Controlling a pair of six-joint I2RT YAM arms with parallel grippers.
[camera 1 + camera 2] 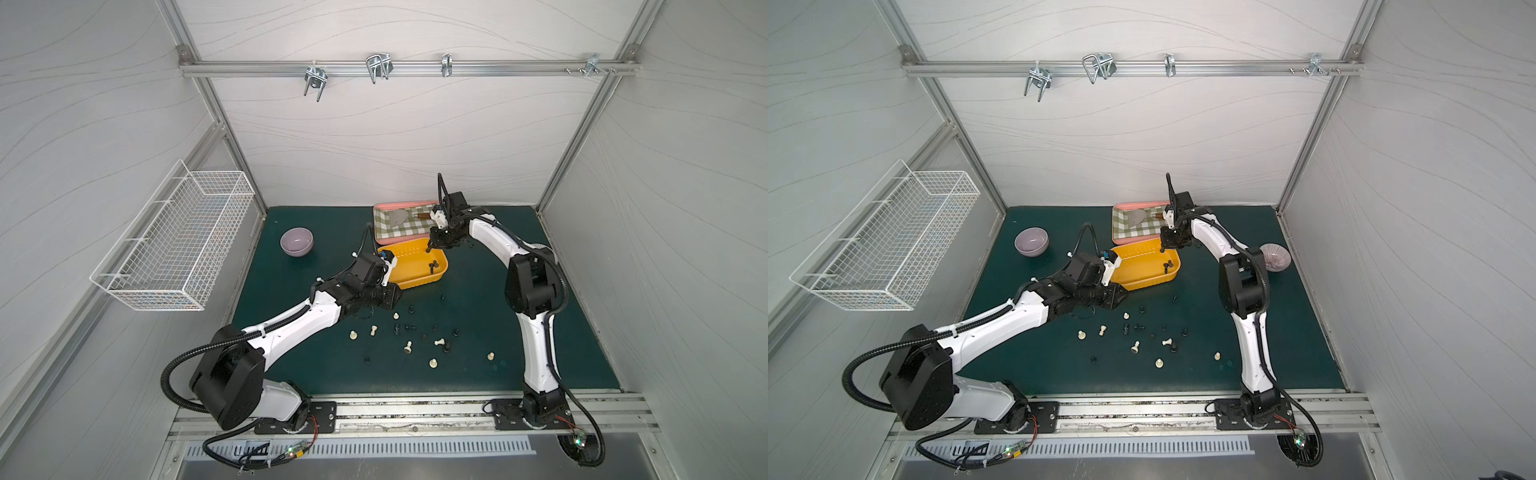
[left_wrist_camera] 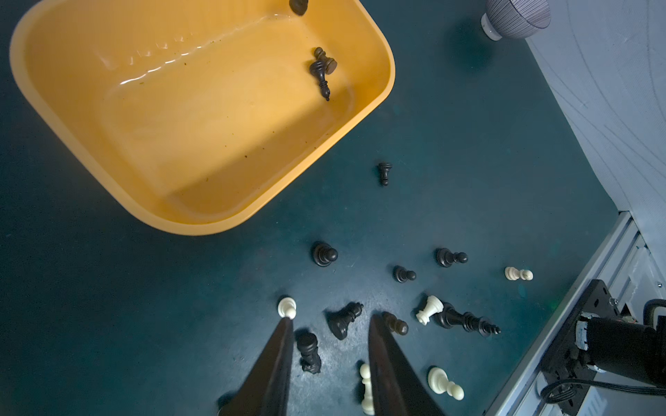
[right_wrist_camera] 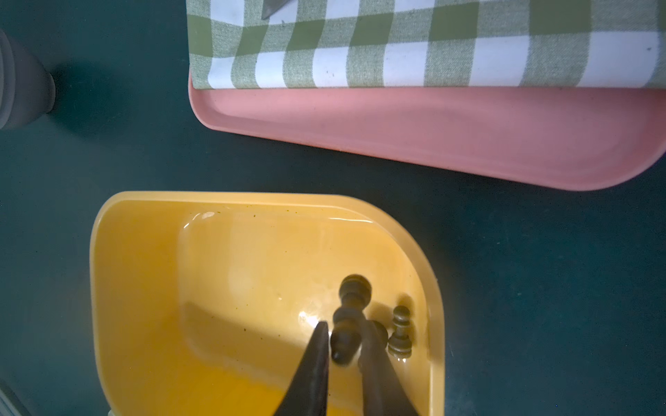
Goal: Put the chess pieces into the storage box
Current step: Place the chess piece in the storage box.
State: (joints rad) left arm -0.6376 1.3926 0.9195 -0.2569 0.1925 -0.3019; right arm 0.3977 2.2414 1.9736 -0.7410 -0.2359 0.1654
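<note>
Your right gripper: over the storage box, jaws slightly parted around a blurred dark piece; you cannot tell whether it is gripped. Two more dark pieces: lying in the box. Your left gripper: jaws apart, empty, above the chess pieces scattered on the green mat.

The shallow yellow-orange storage box sits open on the mat with two dark chess pieces lying in one corner, a third dark piece hanging over them, while the rest, cream and dark pieces, are scattered nearby on the mat, some upright, some toppled.
</note>
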